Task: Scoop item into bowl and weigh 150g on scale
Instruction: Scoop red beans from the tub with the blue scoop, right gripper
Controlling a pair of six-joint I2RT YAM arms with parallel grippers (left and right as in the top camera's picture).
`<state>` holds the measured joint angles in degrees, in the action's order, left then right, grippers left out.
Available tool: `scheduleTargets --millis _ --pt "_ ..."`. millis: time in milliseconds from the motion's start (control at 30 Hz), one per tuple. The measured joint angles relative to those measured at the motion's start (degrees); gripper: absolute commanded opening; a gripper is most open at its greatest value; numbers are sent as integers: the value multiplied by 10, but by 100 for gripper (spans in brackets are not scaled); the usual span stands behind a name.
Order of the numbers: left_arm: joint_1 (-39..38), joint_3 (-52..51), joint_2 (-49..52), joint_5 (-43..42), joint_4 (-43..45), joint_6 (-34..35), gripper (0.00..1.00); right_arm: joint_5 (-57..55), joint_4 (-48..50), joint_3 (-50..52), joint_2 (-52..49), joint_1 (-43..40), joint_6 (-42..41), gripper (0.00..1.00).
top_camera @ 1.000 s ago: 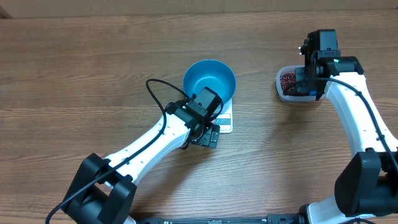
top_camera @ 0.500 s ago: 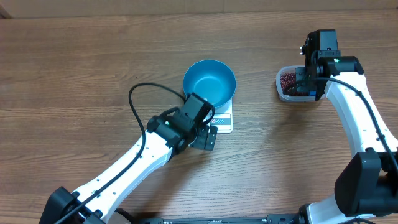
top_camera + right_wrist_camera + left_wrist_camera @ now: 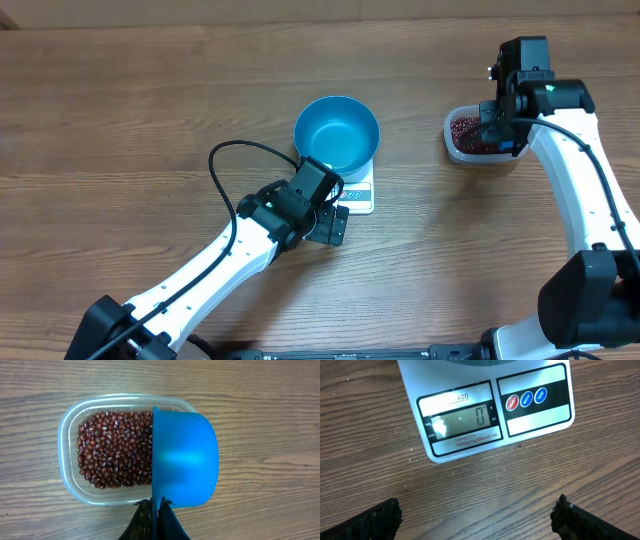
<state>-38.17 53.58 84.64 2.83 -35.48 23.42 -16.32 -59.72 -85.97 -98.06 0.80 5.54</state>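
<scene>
Left claw (image 3: 477, 519), backed toward 7 o'clock, gapes wide before the zeroed scale (image 3: 535, 415) bearing the empty bowl (image 3: 337, 135); right claw (image 3: 155, 510) pinches the scoop (image 3: 185, 460) over the beans (image 3: 115, 450) at 2 o'clock, so scooping is probably next.

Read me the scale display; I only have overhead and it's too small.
Observer: In the left wrist view, the scale shows 0.
Operator: Left claw holding anything?
Observer: No. The left claw is open, with only bare table between its fingers.
Operator: Right side?
Observer: The right claw is shut on a blue scoop, which covers one end of the tub of beans.
</scene>
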Motion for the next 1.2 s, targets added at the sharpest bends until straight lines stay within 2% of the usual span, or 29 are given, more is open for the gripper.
scheduleTargets --millis 400,733,1200 --pt "0 0 0 0 0 0 100 -26 21 19 0 0 0 4" --pt "0 0 0 0 0 0 100 -23 89 91 0 0 0 4" --pt "0 0 0 0 2 0 100 76 111 154 -1 -1 -29 4"
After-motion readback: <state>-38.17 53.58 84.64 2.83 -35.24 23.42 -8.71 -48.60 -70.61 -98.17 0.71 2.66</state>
